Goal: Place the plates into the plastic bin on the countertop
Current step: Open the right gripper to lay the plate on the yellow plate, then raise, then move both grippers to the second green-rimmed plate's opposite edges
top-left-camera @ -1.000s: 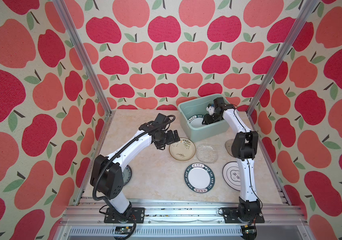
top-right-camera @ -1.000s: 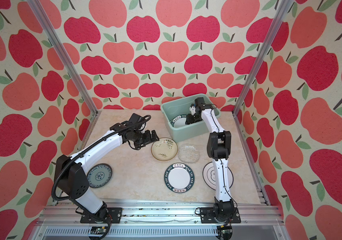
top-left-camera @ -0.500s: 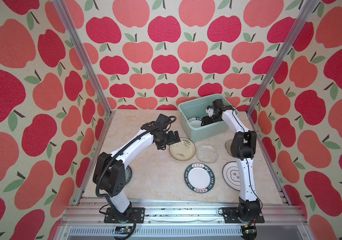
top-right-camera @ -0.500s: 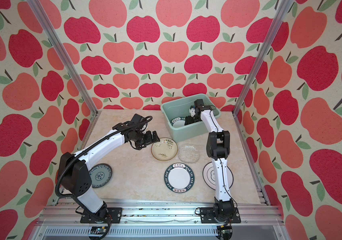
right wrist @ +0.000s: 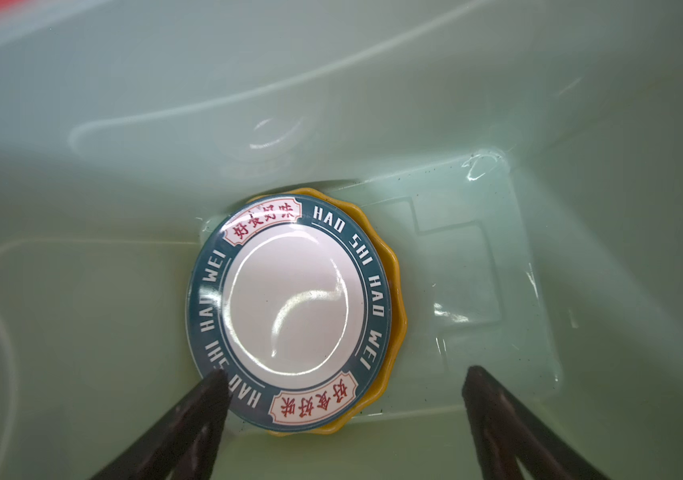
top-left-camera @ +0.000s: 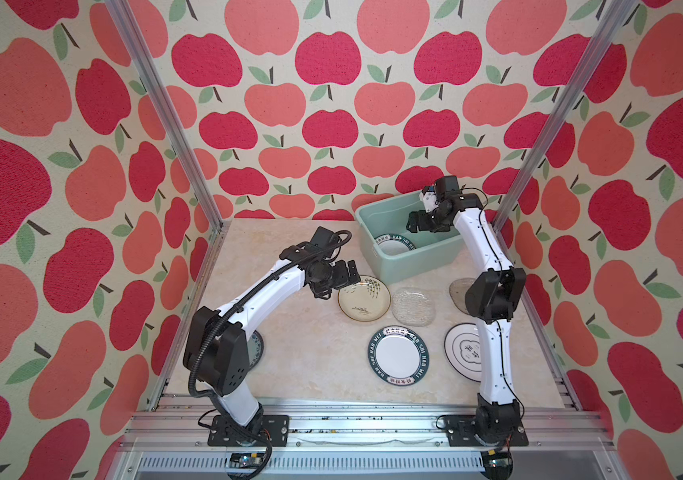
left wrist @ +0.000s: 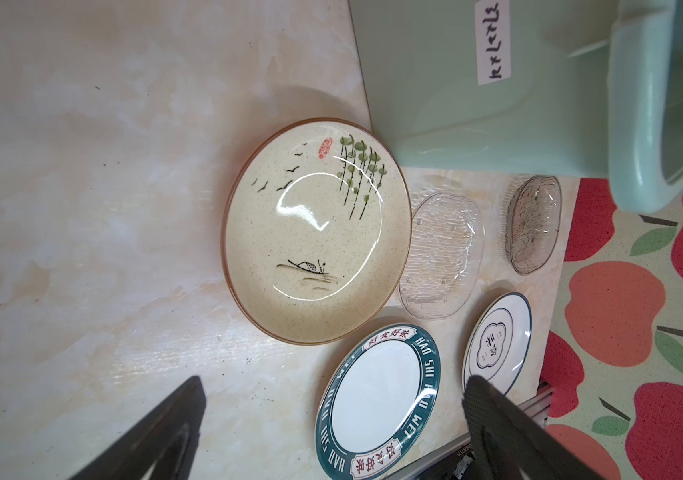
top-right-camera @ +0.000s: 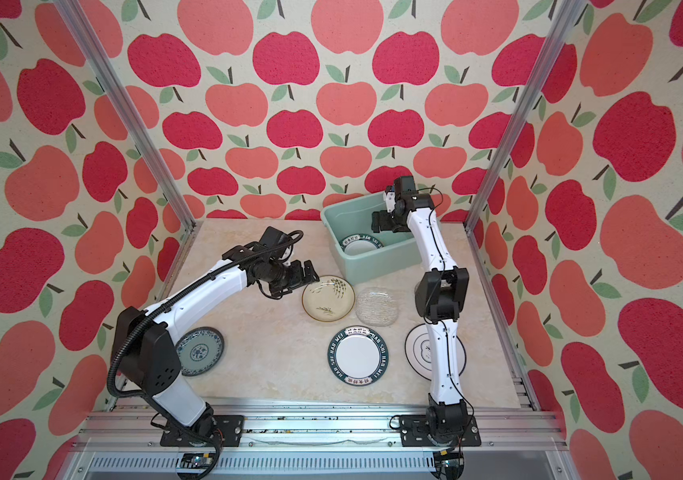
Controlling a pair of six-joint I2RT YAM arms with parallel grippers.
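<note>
Two plates in! Inside the plastic bin (top-left-camera: 418, 266), at the far right corner of the countertop (top-left-camera: 290, 365), a lettered plate (right wrist: 290, 316) lies on the yellow scalloped plate (right wrist: 394, 291). The right gripper (right wrist: 344, 382) hangs above them, jaws wide, empty. Six to go: cream plate (top-left-camera: 364, 298), clear glass plate (top-left-camera: 413, 306) and grey glass plate (left wrist: 533, 224) before the bin, second lettered plate (top-left-camera: 399, 360) and white plate (left wrist: 497, 340) nearer the front edge, blue-patterned plate (top-right-camera: 200, 351) at the left edge. The left gripper (left wrist: 335, 384), wide and empty, hovers beside the cream plate.

Both arms are glossy white shells with black joints; the left arm (top-left-camera: 265, 291) carries a thick corrugated black hose (top-left-camera: 223, 320), the right arm (top-left-camera: 482, 249) a thin black wire (top-left-camera: 499, 266). Each black bolted base (top-left-camera: 248, 430) sits on the aluminium rail (top-left-camera: 373, 415); the fingers (left wrist: 157, 436) are black.
</note>
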